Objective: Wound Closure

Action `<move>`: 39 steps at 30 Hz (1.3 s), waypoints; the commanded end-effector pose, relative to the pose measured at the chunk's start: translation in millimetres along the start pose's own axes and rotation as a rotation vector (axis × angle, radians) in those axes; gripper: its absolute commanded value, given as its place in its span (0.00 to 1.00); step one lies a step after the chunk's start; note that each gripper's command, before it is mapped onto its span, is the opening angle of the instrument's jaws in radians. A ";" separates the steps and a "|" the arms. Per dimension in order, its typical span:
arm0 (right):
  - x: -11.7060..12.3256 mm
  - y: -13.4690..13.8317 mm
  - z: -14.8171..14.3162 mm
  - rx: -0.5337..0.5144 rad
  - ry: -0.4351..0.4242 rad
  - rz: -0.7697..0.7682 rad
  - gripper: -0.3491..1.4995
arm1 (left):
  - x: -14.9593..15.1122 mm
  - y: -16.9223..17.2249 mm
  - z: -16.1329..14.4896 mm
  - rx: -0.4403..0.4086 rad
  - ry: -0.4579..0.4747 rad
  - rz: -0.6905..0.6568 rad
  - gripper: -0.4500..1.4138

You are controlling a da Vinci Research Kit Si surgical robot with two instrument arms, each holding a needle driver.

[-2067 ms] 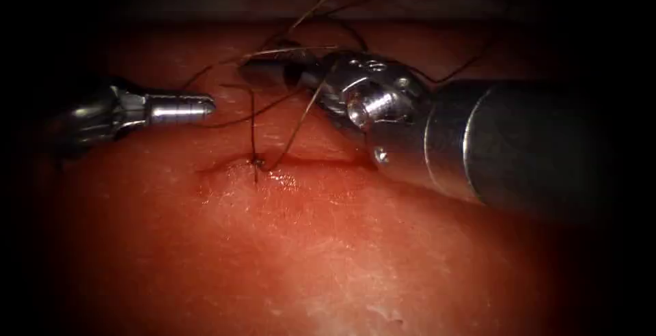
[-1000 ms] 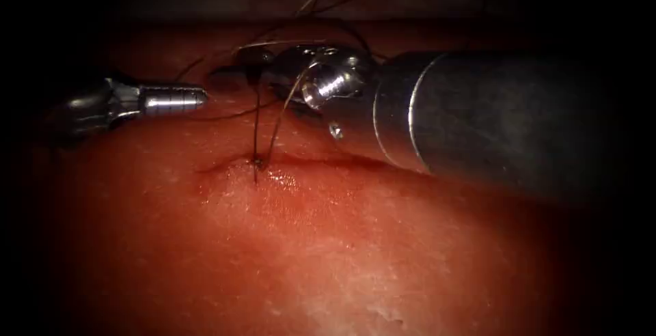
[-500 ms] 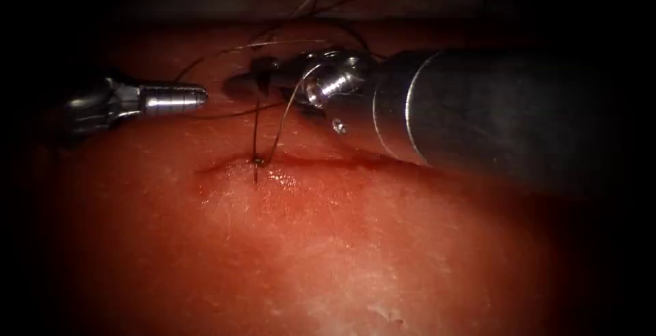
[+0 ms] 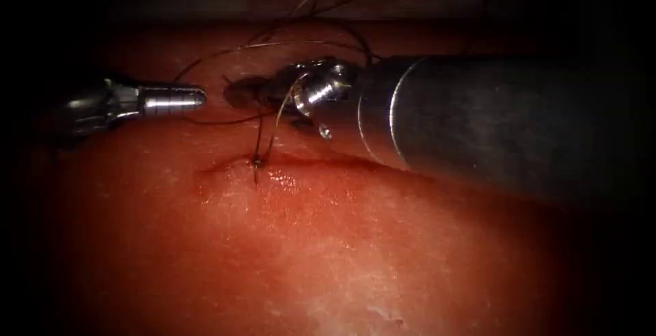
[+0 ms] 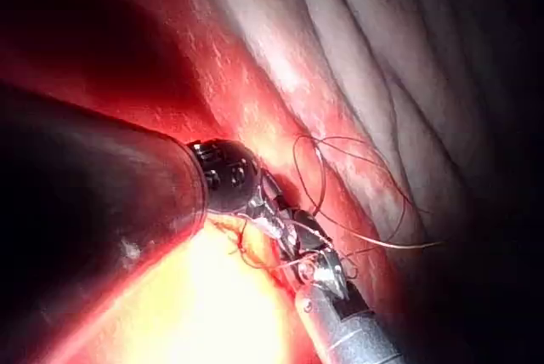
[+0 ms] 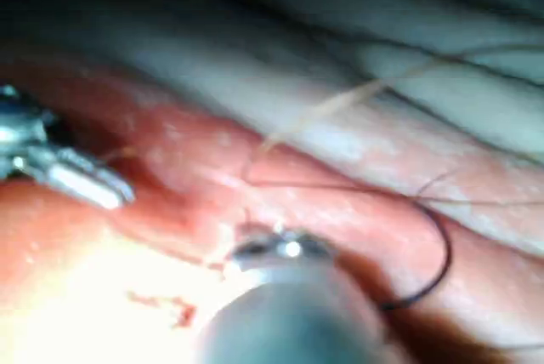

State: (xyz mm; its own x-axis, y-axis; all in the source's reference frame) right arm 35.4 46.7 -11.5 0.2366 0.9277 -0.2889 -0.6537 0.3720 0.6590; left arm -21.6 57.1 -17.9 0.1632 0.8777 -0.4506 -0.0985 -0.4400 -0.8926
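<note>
The left silver pincer (image 4: pixel 195 97), jaws closed and empty, is seen at left centre. The right silver pincer (image 4: pixel 249 92) is clamped on dark thin thread (image 4: pixel 258 138) rising from the cut (image 4: pixel 301 162) in red glistening tissue (image 4: pixel 328 240).

Tissue (image 4: pixel 342 254) showing glossy red, paling to whitish mottling toward near edge; cut (image 4: pixel 307 162) reading as darker red line; thread (image 4: pixel 260 138) appearing dark brown to black, some strands catching light as pale tan; left tool (image 4: pixel 171 97) gleaming silver with fine ribbed banding; right tool (image 4: pixel 311 90) shining silver, its shaft showing dull grey
</note>
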 end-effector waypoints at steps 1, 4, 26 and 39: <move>0.9 -0.5 0.0 -0.006 0.024 -0.012 0.00 | -0.2 -0.7 0.5 -0.001 0.000 0.000 0.05; 1.8 -1.3 -1.6 -0.019 0.062 -0.032 0.00 | 0.1 -1.0 0.3 0.002 0.005 0.000 0.05; -2.5 -5.4 -10.7 0.022 0.184 -0.142 0.00 | 7.6 -10.5 -3.2 0.187 -0.212 0.134 0.05; -6.0 -6.5 -9.3 0.086 0.130 -0.189 0.00 | 22.4 -9.6 -1.8 0.199 -0.198 0.203 0.05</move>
State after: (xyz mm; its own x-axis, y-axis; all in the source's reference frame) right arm 30.9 38.2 -21.0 0.2560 0.8308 -0.4941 -0.5379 0.5471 0.6413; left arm -14.8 80.9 -20.5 -0.0739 0.8011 -0.5939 -0.3038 -0.5853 -0.7517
